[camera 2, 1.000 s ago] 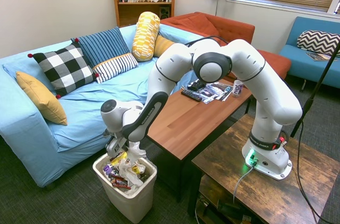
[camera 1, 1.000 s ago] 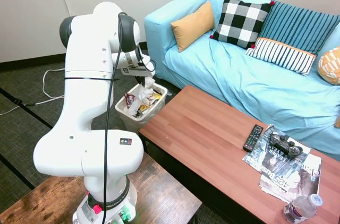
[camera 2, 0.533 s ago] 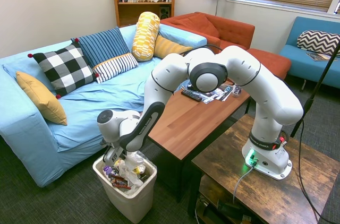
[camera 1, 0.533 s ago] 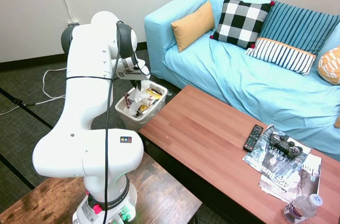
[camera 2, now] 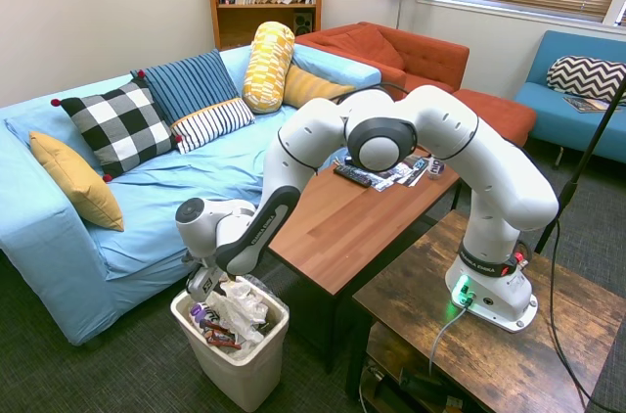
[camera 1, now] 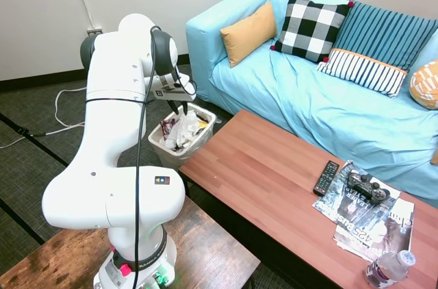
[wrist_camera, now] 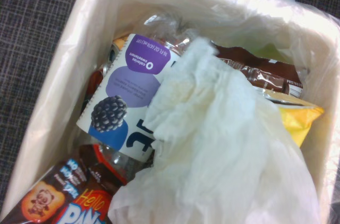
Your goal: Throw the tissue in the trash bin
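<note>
The gripper [camera 1: 180, 106] hangs directly over the trash bin [camera 1: 159, 148], low enough that it sits just above the heap of rubbish inside. Its fingers are small and dark in both wide views and partly lost against the clutter, so whether they are parted or pressed together cannot be told. The tissue [camera 2: 238, 301] lies crumpled on top of the contents of the trash bin, right below the gripper; whether the two are touching cannot be made out either. In the wrist view the tissue [wrist_camera: 223, 149] fills much of the picture, resting over a purple-and-white wrapper [wrist_camera: 125, 94] with a blackberry printed on it, with a brown wrapper [wrist_camera: 263, 72] and a yellow packet [wrist_camera: 297, 118] beside it and the white liner [wrist_camera: 64, 59] around them all. The trash bin stands on the dark carpet at the end of the coffee table [camera 1: 274, 186], near the blue sofa [camera 1: 328, 111]. Far along the coffee table lie a black remote [camera 1: 326, 178], some magazines [camera 1: 373, 220] with a game controller [camera 1: 367, 186] on them, and a plastic bottle [camera 1: 389, 268].
</note>
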Motion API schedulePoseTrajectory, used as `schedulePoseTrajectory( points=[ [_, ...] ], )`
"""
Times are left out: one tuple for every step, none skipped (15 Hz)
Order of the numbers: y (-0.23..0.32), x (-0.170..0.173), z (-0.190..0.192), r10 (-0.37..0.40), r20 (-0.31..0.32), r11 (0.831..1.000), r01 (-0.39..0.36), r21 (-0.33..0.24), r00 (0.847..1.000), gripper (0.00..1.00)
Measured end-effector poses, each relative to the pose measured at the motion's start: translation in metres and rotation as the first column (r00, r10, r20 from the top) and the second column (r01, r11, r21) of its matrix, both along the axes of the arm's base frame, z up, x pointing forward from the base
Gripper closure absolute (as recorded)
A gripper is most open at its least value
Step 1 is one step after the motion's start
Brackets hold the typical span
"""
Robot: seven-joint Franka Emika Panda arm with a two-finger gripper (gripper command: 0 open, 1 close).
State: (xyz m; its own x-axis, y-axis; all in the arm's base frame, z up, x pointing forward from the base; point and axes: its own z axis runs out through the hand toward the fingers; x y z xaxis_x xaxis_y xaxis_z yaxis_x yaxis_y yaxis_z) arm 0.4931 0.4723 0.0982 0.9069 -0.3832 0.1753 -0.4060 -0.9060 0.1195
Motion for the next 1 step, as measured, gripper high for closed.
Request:
schedulePoseTrajectory(
  points=[
    [0.0004, 0.0002, 0.0013, -0.002, 0.000, 1.000, 0.002, 0.002, 1.000, 0.00]
  ],
)
